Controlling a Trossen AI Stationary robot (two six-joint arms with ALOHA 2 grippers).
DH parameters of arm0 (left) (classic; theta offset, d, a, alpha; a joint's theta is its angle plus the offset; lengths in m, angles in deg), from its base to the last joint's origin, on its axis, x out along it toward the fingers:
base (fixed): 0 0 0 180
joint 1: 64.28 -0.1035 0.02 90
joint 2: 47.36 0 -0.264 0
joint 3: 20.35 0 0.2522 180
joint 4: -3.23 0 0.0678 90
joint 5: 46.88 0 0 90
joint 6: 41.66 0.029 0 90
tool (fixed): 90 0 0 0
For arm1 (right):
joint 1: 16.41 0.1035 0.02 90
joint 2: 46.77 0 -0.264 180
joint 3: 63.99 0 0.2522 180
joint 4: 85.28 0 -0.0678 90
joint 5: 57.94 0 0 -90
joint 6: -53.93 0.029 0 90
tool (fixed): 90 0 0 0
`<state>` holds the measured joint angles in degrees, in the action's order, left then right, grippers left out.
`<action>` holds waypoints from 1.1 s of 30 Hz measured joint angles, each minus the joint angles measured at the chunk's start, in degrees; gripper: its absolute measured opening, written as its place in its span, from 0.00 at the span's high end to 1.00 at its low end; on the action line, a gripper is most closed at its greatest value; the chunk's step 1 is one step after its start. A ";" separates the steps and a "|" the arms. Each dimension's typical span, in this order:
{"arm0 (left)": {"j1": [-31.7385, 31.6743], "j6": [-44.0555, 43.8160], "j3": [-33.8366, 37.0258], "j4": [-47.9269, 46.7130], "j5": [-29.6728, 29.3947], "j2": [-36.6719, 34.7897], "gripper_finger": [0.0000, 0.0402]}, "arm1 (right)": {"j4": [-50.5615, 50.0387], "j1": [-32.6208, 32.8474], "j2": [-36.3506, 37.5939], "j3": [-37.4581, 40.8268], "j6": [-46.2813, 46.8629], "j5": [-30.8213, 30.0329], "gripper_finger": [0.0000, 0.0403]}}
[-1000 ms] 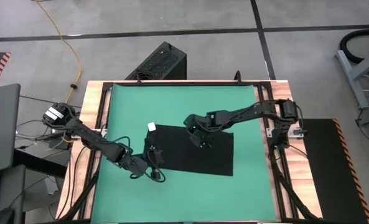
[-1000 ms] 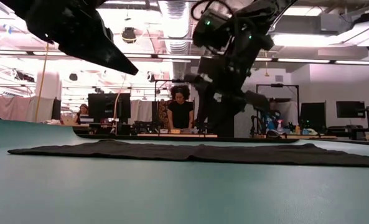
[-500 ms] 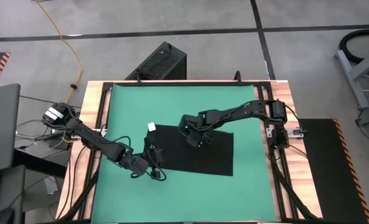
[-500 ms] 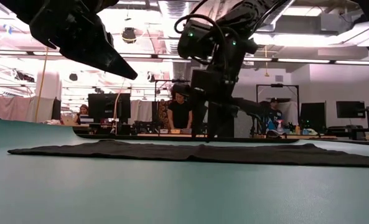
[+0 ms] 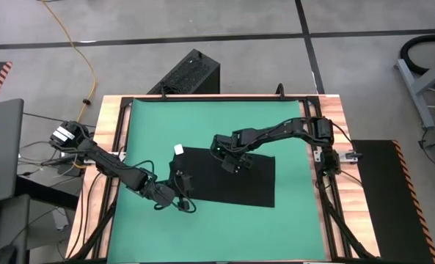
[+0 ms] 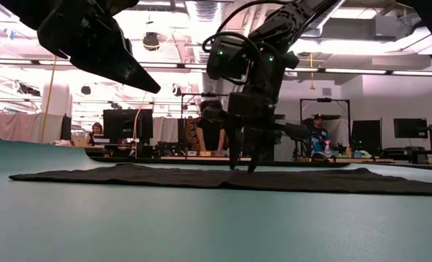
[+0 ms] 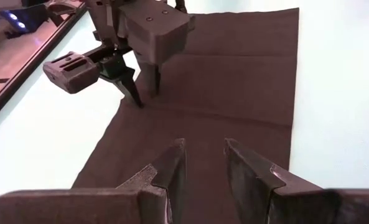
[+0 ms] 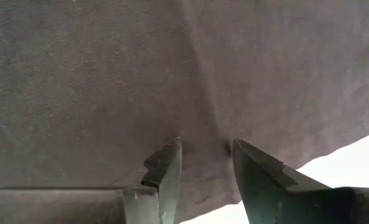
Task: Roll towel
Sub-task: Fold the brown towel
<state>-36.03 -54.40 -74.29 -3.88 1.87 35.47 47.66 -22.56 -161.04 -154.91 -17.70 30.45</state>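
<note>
— Where's your towel (image 5: 228, 177)?

— Flat and unrolled on the green mat (image 5: 202, 121), its white tag (image 5: 178, 149) at the far left corner.

— What changed?

— Your right gripper (image 5: 233, 167) has dropped since a second ago; its parted fingers now point down at the cloth near the far edge, possibly touching, holding nothing. Your left gripper (image 5: 182, 192) waits, slightly open and empty, over the left edge. Rolling hasn't begun.

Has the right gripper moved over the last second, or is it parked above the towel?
Yes. In the high view the right gripper has barely moved sideways, but in the low view it has dropped to the cloth.
</note>
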 joint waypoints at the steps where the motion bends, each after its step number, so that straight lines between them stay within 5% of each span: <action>1: 0.00 -0.04 0.00 0.00 0.00 0.00 0.75 | -0.06 -0.02 -0.18 0.00 0.00 0.00 0.59; 7: 0.00 -0.39 0.00 -0.11 -0.04 0.00 0.75 | -0.46 -0.38 -0.95 -0.03 0.00 0.07 0.63; 17: -0.90 -0.61 0.00 -0.95 1.42 0.00 0.75 | -0.23 -0.44 -1.17 0.17 4.54 0.01 0.86; 21: -1.39 -0.06 1.23 -0.83 1.53 -0.02 0.75 | 0.16 -0.17 -1.19 0.13 10.52 -0.25 0.97; 25: -2.39 -2.93 4.26 -0.14 1.55 -0.02 0.75 | 3.22 0.88 -1.23 0.16 19.48 -0.78 0.97; 33: -2.54 -10.65 10.70 17.17 0.71 0.00 0.75 | 11.39 3.48 -1.56 0.35 42.90 -5.48 0.99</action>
<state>-38.56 -65.05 -63.59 13.29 2.58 35.47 59.05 -19.08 -162.60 -154.57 25.20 24.97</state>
